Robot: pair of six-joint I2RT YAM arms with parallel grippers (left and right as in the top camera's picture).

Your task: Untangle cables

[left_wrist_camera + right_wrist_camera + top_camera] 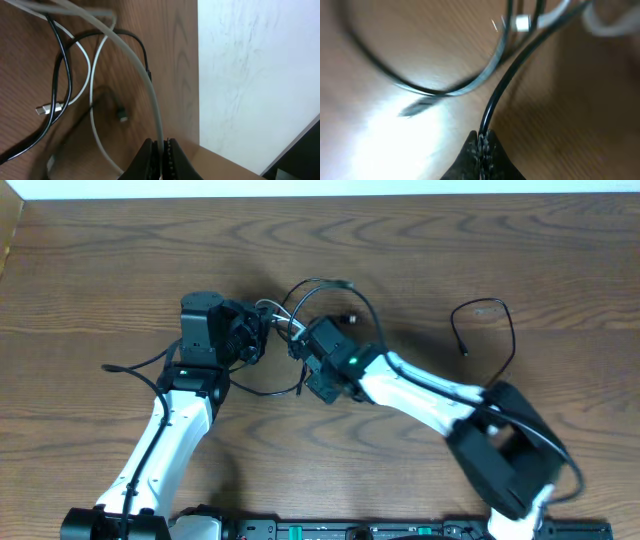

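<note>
Bench [100, 270]: brown wood grain; both arms met near its middle.
Left pincer [160, 146]: shut tight on the white cable [148, 85], which ran up from between its fingers.
Right pincer [482, 136]: shut tight on the black cable [506, 85] (view blurred).
Cables: tangled mid-bench between the two pincers, strands crossing; a black loop arched toward the far edge.
White plug [47, 108]: flat on the bench, touching a black strand.

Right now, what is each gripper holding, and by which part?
Left gripper: the white cable, pinched along its cord, not at a plug. Right gripper: the black cable, also along its cord.
</note>
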